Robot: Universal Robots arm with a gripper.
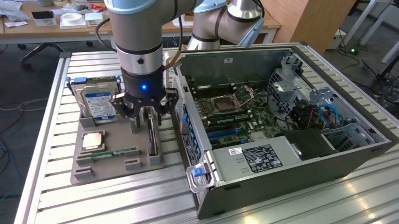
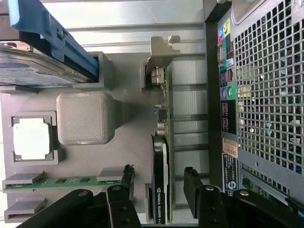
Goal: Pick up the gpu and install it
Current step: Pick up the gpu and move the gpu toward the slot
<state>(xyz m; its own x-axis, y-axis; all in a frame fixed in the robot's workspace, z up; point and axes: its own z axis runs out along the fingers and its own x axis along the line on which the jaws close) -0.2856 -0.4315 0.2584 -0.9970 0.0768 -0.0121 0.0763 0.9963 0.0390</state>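
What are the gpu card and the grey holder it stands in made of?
The gpu looks like a dark circuit board with a glossy black, plastic-looking cover and a bare silvery metal end bracket. The grey holder looks like matte plastic, probably 3D-printed: its raised block shows fine ridged lines.

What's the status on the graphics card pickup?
Gripper open, one finger either side of the graphics card. Card stands on edge in the gray holder, not yet lifted. Nothing between the fingers and the card.
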